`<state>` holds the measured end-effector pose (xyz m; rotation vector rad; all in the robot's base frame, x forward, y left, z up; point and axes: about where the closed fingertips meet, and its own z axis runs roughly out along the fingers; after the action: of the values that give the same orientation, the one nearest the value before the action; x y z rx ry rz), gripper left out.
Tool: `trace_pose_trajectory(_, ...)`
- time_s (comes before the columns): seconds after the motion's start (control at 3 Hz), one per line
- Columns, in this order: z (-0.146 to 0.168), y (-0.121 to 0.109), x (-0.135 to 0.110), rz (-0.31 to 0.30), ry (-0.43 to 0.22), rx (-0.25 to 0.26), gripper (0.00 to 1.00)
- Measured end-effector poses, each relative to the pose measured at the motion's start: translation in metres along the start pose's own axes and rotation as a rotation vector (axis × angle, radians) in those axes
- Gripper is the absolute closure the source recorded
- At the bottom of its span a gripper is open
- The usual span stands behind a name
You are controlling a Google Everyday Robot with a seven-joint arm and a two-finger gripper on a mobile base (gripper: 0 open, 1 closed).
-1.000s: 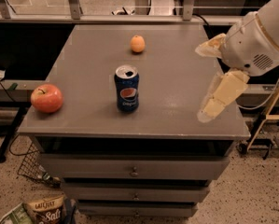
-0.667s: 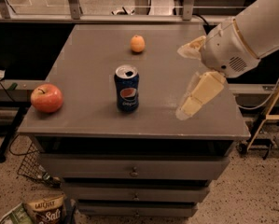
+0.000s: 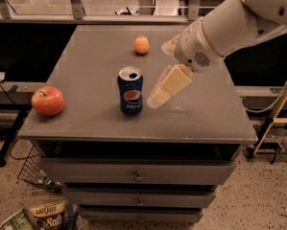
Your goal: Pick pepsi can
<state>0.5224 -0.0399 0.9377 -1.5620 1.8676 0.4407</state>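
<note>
The pepsi can (image 3: pixel 130 91) stands upright near the middle of the grey cabinet top (image 3: pixel 95 51). It is dark blue with a round logo and an opened silver top. My gripper (image 3: pixel 159 74) hangs just to the right of the can, a small gap away, not touching it. It is open and empty. One cream finger (image 3: pixel 168 85) points down-left toward the can. The other finger (image 3: pixel 170 44) sits higher, near the white wrist.
A red apple (image 3: pixel 48 100) lies at the left front edge of the top. A small orange fruit (image 3: pixel 141 44) lies behind the can. Drawers are below the top. A wire basket (image 3: pixel 30 173) and a snack bag (image 3: pixel 47 215) lie on the floor at the left.
My arm and gripper have moved left across the cabinet top, from its right side to close beside the can. The can, apple and orange have not moved.
</note>
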Motion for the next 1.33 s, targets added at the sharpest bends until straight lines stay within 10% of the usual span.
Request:
trace_pose_trajectory(1.0, 0.061, -0.005, -0.015, 0.027, 0.077, -0.032, 0.00)
trace_pose_trajectory(1.33, 0.071, -0.001, -0.016, 0.021, 0.099, -0.046, 0.15)
